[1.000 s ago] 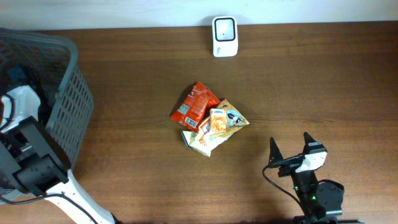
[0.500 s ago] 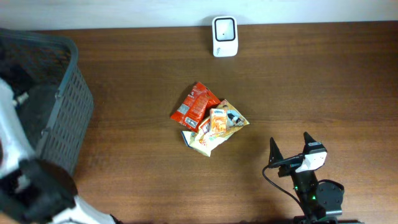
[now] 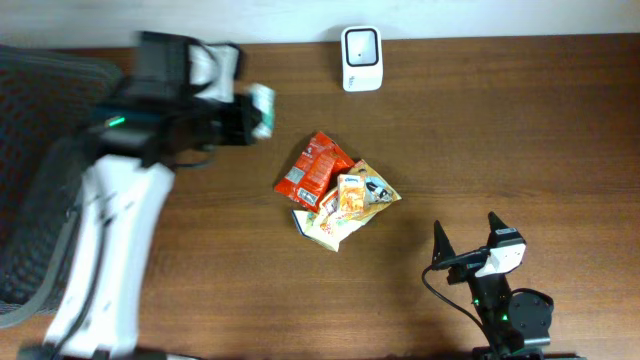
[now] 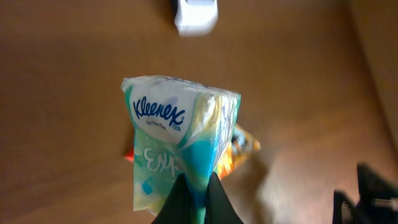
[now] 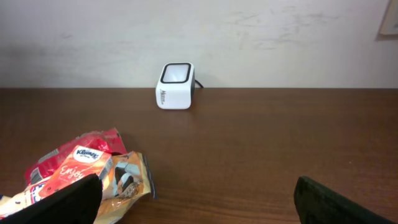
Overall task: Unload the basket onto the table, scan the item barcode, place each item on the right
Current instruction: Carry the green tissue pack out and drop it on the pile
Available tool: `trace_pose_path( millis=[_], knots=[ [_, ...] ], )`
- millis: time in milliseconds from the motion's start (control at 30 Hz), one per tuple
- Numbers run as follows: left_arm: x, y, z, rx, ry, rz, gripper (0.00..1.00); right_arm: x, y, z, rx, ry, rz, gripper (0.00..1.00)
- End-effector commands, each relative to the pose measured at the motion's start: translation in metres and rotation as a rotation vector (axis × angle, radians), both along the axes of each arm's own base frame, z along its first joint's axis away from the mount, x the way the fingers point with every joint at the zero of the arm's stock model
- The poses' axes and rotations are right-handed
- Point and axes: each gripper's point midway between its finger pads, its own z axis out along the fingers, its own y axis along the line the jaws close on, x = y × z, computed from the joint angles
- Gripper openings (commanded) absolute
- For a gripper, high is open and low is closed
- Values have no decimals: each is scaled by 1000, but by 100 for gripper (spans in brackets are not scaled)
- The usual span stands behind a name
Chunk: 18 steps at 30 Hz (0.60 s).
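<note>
- My left gripper [image 4: 194, 186] was clenched on the near edge of the tissue pack [image 4: 177, 124];
- the scanner [image 4: 196, 14] lay straight beyond the pack's far end, well apart; this arm was nearer it;
- my right gripper [image 5: 196, 199] stood spread wide, empty.

- the table [image 3: 520, 150] is seen as dark brown wood, smooth, with a faint sheen.
- the tissue pack [image 4: 180, 130] is wrapped in thin, glossy plastic film, creased where it is pinched.
- the snack packets [image 3: 335, 190] are made of shiny, crinkled wrapper.
- the scanner [image 3: 360, 45] is cased in smooth white plastic, with a pale window framed in black.
- the basket [image 3: 30, 200] is formed of grey plastic mesh, matt.
- the left arm [image 3: 120, 230] is covered in a smooth white shell, with black parts at the wrist.
- the right gripper [image 3: 465, 225] is finished in matt black.
- the wall [image 5: 249, 37] is painted pale and matt, faintly scuffed.
</note>
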Motion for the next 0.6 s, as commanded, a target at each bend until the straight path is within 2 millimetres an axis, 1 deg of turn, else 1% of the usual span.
trace_pose_path(
  millis=[0,33,100,133,167,200,233,267,300,333,367,433,467,500,533,567],
  knots=[
    [-2,-76,-82,38,159,-184,0,0,2,-3,-7,3,9,98],
    [-2,-101,-110,56,200,-238,0,0,2,-3,-7,3,8,98],
    [-7,-130,-144,81,249,-300,0,0,2,-3,-6,3,9,98],
    [-10,-139,-158,93,272,-320,0,0,2,-3,-7,3,9,98],
    [-16,-148,-179,117,311,-341,8,0,2,-3,-7,3,9,98],
    [-19,-151,-191,128,336,-349,10,0,2,-3,-7,3,8,98],
    [-19,-151,-194,132,342,-349,14,0,2,-3,-6,3,9,98],
    [-16,-147,-197,156,338,-336,30,0,2,-3,-7,3,8,98],
    [-13,-143,-197,175,328,-322,36,0,2,-3,-7,3,8,98],
    [-9,-140,-194,179,322,-312,43,0,2,-3,-7,3,8,99],
    [-4,-136,-185,175,317,-298,49,0,2,-3,-7,3,8,98],
    [12,-120,-155,180,291,-251,54,0,2,-3,-6,3,9,98],
    [20,-108,-132,187,271,-216,57,0,2,-3,-7,3,9,98],
    [29,-91,-104,201,245,-171,61,0,2,-3,-7,3,8,98],
    [33,-71,-81,229,225,-122,61,0,2,-3,-7,3,9,98],
    [36,-57,-63,251,203,-85,62,0,2,-3,-6,3,9,99]
  ],
)
